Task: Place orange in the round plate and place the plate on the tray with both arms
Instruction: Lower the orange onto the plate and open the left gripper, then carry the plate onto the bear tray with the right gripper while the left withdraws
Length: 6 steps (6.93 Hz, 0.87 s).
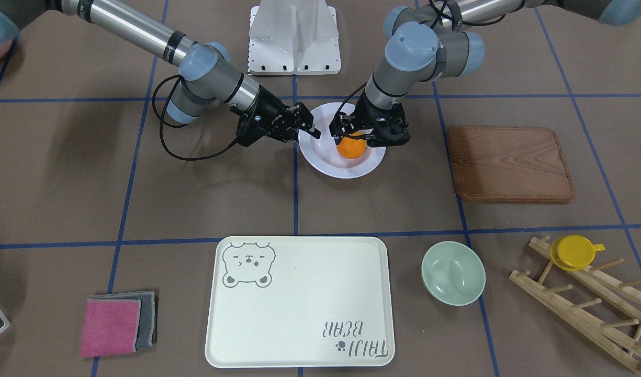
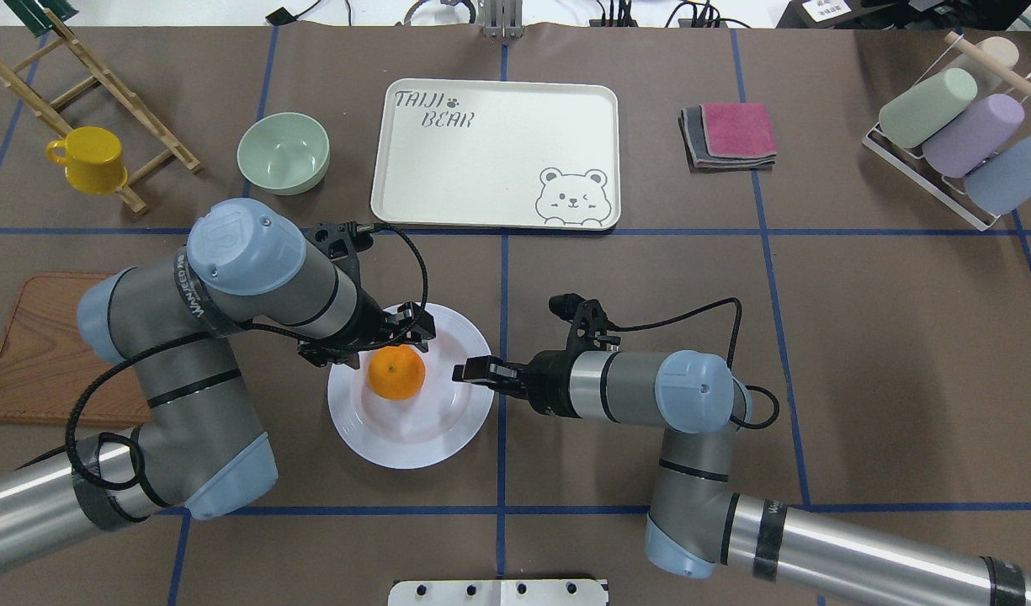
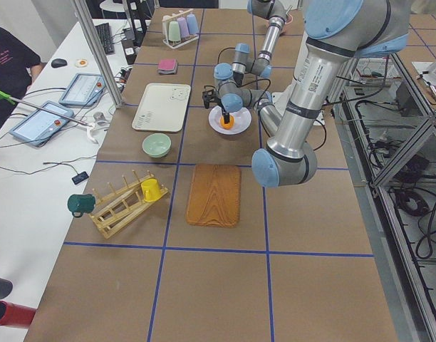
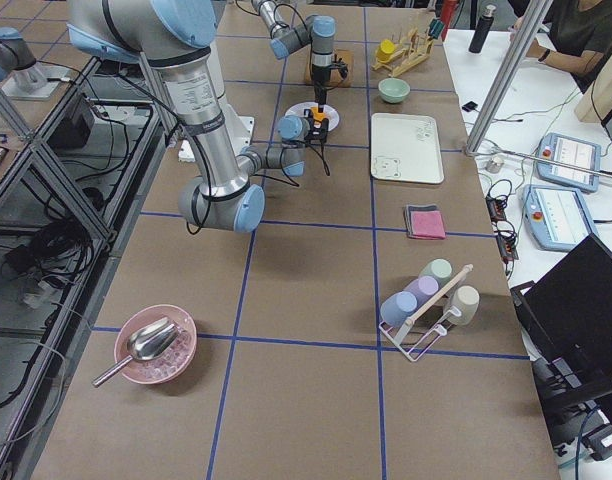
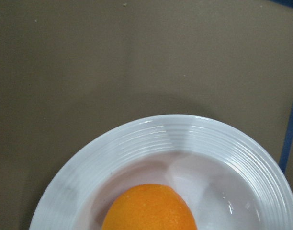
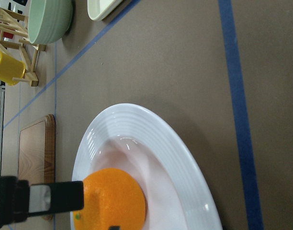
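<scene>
The orange [image 1: 350,149] [image 2: 395,374] rests in the sunken centre of the round white plate [image 1: 330,168] [image 2: 397,450], which lies flat on the table. My left gripper [image 1: 354,133] [image 2: 389,337] hovers just over the orange, open, its fingers spread wider than the fruit and reaching only its top. My right gripper [image 1: 315,131] [image 2: 463,370] is low and slanted down at the plate's rim on the other side, fingers apart over the edge. The cream tray [image 1: 299,293] [image 2: 481,160] with the bear drawing lies beyond the plate, with nothing on it. Both wrist views show the orange [image 5: 149,208] [image 6: 113,201] in the plate.
On my left lie a brown wooden board [image 1: 508,162], a pale-green bowl [image 1: 452,272] and a wooden rack holding a yellow cup [image 1: 574,251]. Folded pink and grey cloths [image 1: 116,324] and a cup rack [image 2: 961,135] are on my right.
</scene>
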Motion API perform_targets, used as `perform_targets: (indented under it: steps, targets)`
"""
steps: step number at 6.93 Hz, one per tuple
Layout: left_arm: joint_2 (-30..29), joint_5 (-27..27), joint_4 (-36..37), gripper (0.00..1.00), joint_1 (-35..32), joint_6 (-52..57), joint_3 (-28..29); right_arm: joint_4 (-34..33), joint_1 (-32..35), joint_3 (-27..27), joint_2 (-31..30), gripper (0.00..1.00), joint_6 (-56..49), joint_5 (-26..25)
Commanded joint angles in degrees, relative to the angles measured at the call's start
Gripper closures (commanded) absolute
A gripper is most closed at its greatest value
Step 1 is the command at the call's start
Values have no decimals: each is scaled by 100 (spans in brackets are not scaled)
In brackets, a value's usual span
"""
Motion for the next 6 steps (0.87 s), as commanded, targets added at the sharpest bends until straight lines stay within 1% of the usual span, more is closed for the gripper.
perform_targets:
  steps: [1,2,3,4,6]
  targets:
    - [140,-675,33,3,-564,204,-361,159,12,0,2,49,10,-2]
    - [341,-855,33,3,-786,441,-537,194,21,9,11,58,18,-2]
    - [430,-857,41,3,-841,583,-634,203,21,17,20,78,18,-11]
    - [431,-865,42,3,-885,593,-644,212,38,52,37,90,45,-11]
    - [440,-865,50,3,-964,593,-653,439,74,61,38,99,106,-20]
